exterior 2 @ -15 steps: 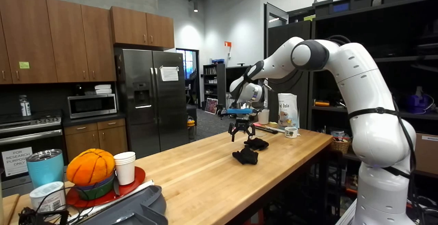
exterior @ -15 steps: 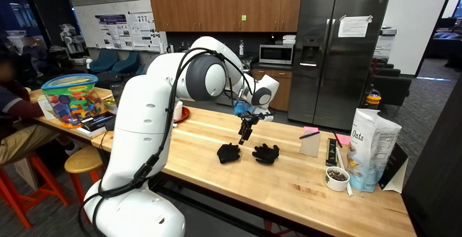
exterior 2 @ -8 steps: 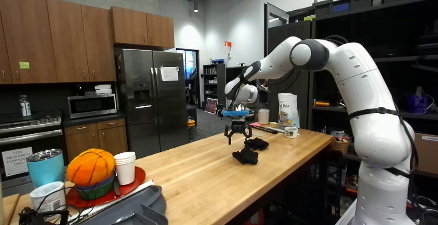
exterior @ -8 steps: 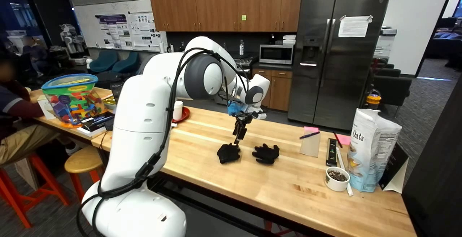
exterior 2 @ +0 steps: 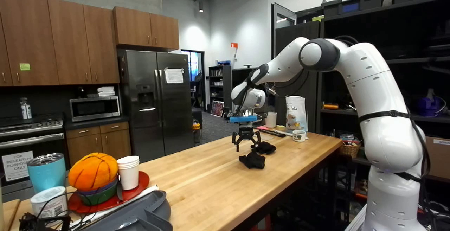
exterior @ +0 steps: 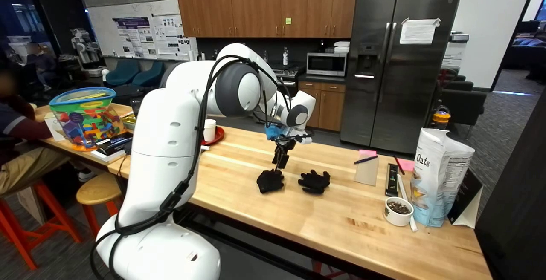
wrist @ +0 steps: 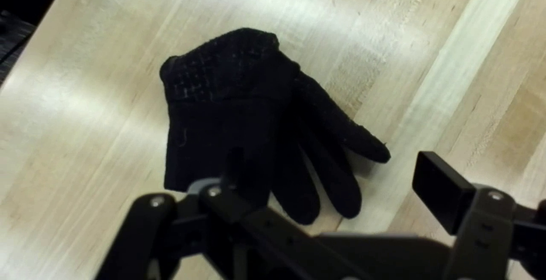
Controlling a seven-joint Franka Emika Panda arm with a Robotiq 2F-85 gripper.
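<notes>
Black fabric glove with a gridded patch (wrist: 226, 114): fingers fanned, flat on the pale striped wooden table (wrist: 85, 122), just below the black hinged 2-fingered gripper (exterior 2: 248, 146). Jaws wide apart, nothing clamped. Touching or not: not touching. In the wrist view 1 fingertip overlaps the glove's body; the opposite fingertip (wrist: 441, 190) shows over bare wood.

Possible faults, my judgement:
1. Lowered at this offset, a tip could land on the glove's body and pin it to the table rather than straddle it.
2. Jaws closed here might catch only the fanned glove fingers; limp cloth could fold and slip out.
3. A sideways swing could nudge the 2nd black glove (exterior: 314, 182), near the gripper, apart from glove 1.
4. A shove away from the gripper could carry cloth toward the table's edge, beyond the glove.
</notes>
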